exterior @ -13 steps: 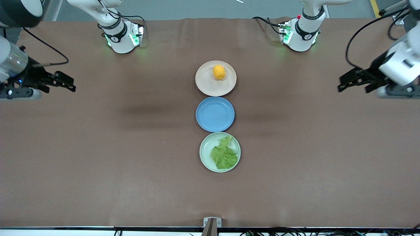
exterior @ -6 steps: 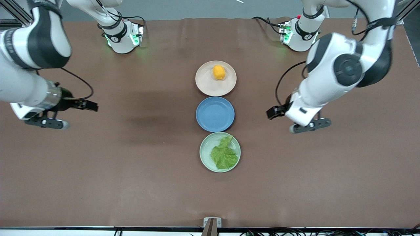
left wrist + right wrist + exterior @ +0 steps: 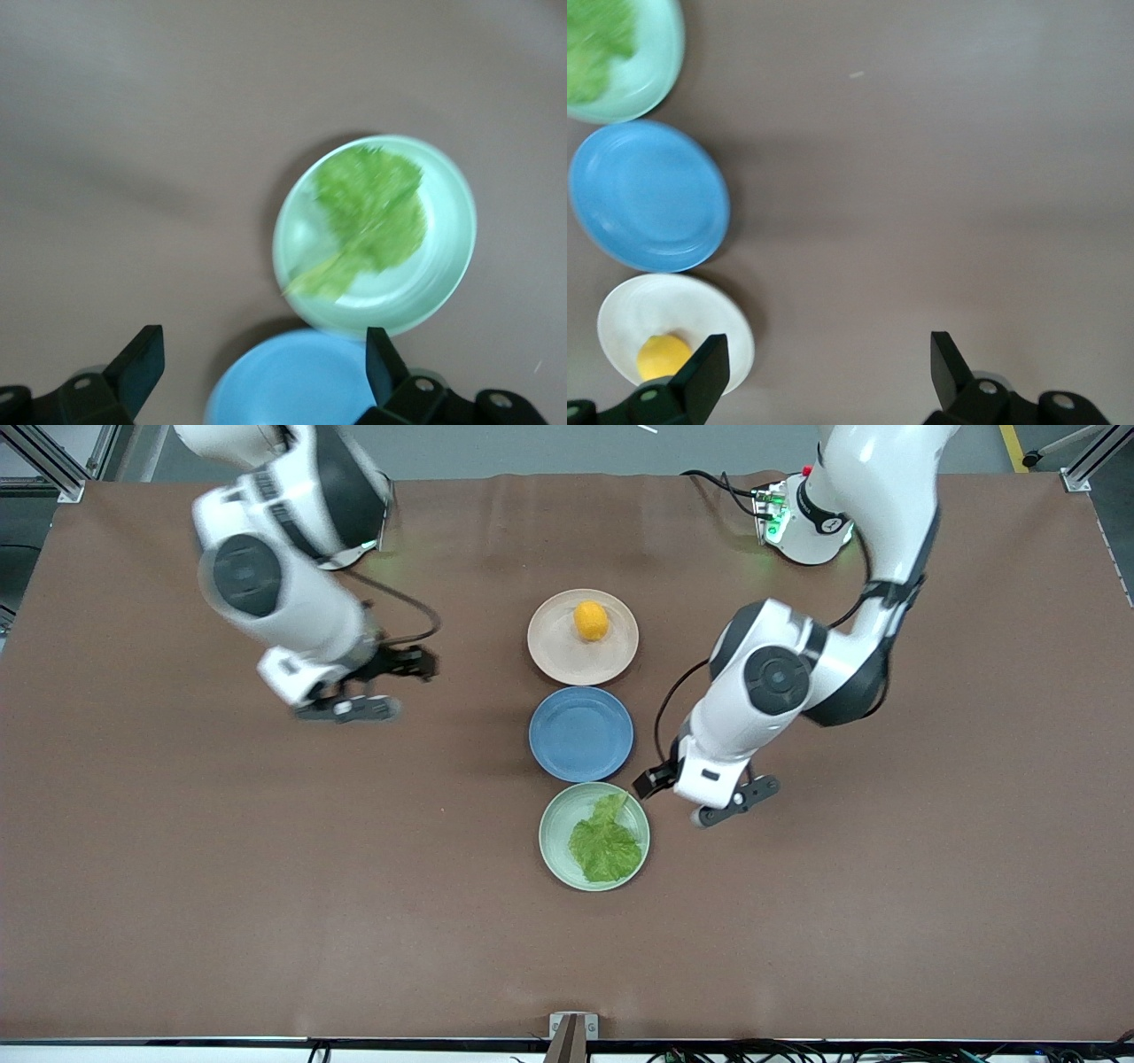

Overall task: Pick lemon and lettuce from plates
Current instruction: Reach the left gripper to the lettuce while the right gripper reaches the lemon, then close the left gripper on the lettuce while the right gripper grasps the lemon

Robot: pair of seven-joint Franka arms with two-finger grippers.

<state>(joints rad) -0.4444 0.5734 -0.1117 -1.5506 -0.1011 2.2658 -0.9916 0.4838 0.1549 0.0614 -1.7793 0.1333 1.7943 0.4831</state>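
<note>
Lemon point(image 3: 590, 621) and lettuce point(image 3: 605, 841) sit untouched on their plates point(image 3: 554, 660), so it's the approach step: left pincer point(image 3: 654, 781) hangs wide just beside the lettuce, right pincer point(image 3: 416, 666) wide and well short of the lemon, each needing to center overhead before dropping.

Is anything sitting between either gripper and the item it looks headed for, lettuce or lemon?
Nothing visible does. The left gripper, open, is over bare table beside the green plate holding the lettuce. The right gripper, open, is over bare table toward the right arm's end from the beige plate with the lemon.
</note>
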